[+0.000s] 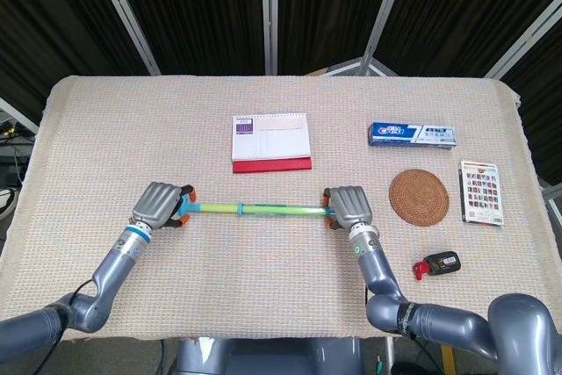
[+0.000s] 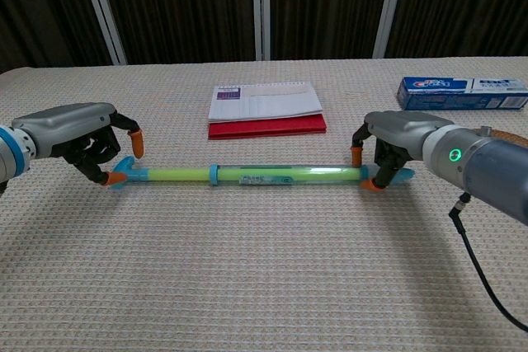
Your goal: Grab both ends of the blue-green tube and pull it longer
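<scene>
The blue-green tube lies flat across the middle of the table, with a blue cap at each end and a blue ring partway along. My left hand is at its left end, its orange-tipped fingers curled above and below the blue cap but not yet gripping it. Over at the right end, my right hand grips the tube, fingers wrapped over the cap. Both caps are partly hidden by the fingers.
A white and red desk calendar lies just behind the tube. A toothpaste box is at the back right. A round woven coaster, a card box and a small black-and-red object lie to the right.
</scene>
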Robot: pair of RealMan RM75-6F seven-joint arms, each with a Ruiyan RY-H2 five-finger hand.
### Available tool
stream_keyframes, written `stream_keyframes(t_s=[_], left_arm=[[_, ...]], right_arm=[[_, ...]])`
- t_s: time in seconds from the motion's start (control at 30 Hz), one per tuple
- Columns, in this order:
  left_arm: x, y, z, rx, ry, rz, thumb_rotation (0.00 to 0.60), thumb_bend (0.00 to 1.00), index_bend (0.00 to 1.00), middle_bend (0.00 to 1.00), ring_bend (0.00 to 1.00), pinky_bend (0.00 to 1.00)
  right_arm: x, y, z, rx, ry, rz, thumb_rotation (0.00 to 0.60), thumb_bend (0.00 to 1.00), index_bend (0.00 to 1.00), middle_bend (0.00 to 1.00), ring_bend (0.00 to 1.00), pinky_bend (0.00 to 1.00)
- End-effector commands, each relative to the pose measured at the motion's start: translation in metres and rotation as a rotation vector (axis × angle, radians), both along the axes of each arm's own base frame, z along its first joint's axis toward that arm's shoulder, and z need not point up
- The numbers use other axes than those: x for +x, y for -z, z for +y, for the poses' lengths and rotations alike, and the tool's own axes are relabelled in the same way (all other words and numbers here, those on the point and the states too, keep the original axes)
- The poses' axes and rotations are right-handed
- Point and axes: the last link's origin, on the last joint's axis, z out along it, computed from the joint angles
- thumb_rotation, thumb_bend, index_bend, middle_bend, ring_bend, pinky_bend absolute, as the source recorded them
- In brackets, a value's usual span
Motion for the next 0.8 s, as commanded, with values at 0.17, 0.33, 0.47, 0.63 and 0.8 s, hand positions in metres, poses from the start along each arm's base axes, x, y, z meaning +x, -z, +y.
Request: stream_keyframes(t_s=[0.17, 0.33, 0.47, 0.63, 0.8], left_arm=[[0.004, 0.012, 0.007, -0.016, -0.017, -0.004, 0.600, 0.34, 0.44, 0.85, 0.81, 1.00], [0.006, 0.016, 0.007, -0.021, -0.012, 0.004, 0.600, 0.34, 0.44, 0.85, 0.81, 1.00], [0.005, 0.019, 0.008, -0.026, -0.017, 0.022, 0.600, 0.34, 0.44, 0.85, 0.81, 1.00], [0.003, 0.022, 0.009, -0.035, -0.032, 0.038, 0.600, 0.35, 0.44, 0.85, 0.81, 1.00], [0.006, 0.023, 0.009, -0.039, -0.033, 0.039, 0.600, 0.39, 0.46, 0.85, 0.81, 1.00]], right_arm=[[0.001, 0.002, 0.002, 0.007, -0.006, 0.001, 0.600, 0.32, 0.57, 1.00, 1.00, 1.00], [0.002, 0.004, 0.003, 0.014, -0.008, -0.007, 0.600, 0.32, 0.57, 1.00, 1.00, 1.00], [0.002, 0.003, 0.004, 0.010, -0.013, -0.008, 0.600, 0.32, 0.57, 1.00, 1.00, 1.00], [0.001, 0.000, 0.003, 0.003, -0.011, -0.009, 0.600, 0.32, 0.57, 1.00, 1.00, 1.00], [-0.001, -0.003, 0.003, 0.001, -0.010, -0.006, 0.600, 0.32, 0.57, 1.00, 1.00, 1.00]])
